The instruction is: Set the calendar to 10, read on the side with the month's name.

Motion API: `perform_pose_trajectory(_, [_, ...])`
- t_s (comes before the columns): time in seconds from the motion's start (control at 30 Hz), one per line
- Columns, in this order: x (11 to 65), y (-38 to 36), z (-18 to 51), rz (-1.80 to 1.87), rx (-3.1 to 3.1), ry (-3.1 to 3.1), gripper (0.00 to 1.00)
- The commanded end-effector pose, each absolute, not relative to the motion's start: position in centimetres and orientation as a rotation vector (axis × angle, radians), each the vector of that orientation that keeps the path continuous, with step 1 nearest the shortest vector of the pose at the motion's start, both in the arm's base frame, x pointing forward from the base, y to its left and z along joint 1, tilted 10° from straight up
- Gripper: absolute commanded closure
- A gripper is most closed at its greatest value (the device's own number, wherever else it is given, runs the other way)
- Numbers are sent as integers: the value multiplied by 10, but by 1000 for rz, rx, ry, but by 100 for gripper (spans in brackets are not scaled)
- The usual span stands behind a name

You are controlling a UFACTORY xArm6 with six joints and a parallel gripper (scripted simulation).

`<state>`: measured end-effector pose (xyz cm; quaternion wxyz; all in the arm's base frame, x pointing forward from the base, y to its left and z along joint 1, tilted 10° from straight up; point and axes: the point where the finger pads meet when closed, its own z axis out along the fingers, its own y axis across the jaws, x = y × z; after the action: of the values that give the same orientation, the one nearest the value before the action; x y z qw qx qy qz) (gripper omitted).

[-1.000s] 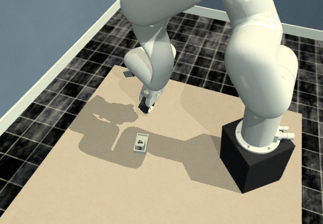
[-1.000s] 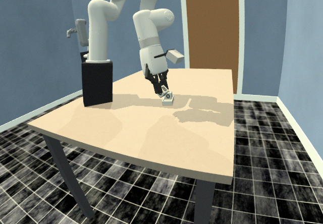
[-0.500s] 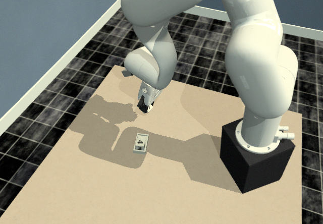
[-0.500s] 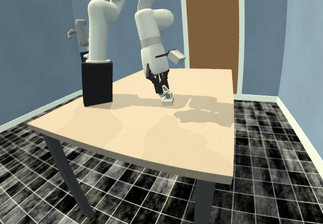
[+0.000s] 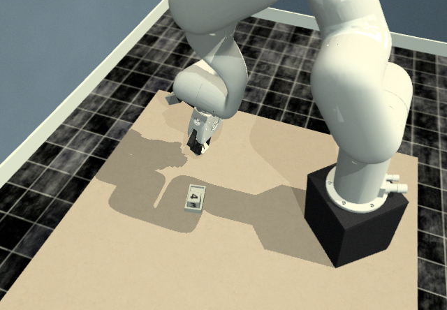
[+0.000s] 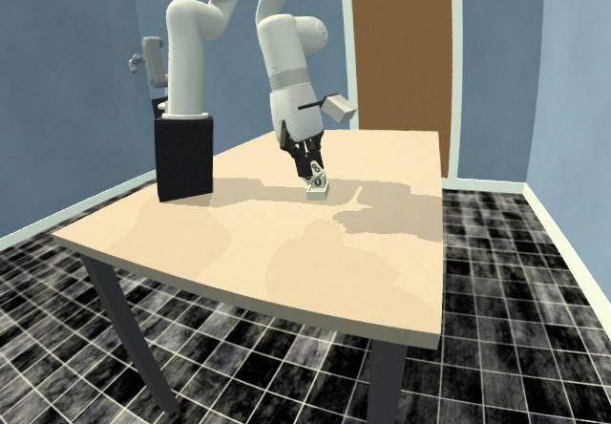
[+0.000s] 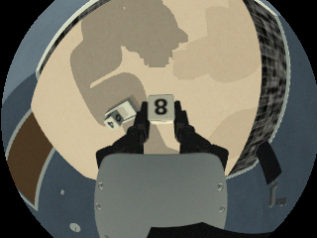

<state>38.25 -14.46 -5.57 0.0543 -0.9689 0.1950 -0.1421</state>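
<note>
The tray lies flat on the table. One white cube stands in one end of it, a 4 on top, a sideways 3 towards the top camera and a 0 towards the exterior camera. The other end of the tray is empty. My gripper is shut on the other white cube, held tilted above the table, clear of the tray. Its 8 faces the wrist camera. The month's name is not readable in any view.
The arm's black base block stands on the table to the right of the tray in the top view. The arm's shadow falls across the tray. A table edge runs along the front in the exterior view.
</note>
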Motion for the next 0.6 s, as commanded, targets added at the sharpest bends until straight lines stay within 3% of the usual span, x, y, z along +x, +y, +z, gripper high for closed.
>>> perform_pose_trajectory(0.0, [388,-146,-54,-390,-2930,583,71])
perform_pose_trajectory(0.57, [388,-143,-54,-187,-2924,568,71])
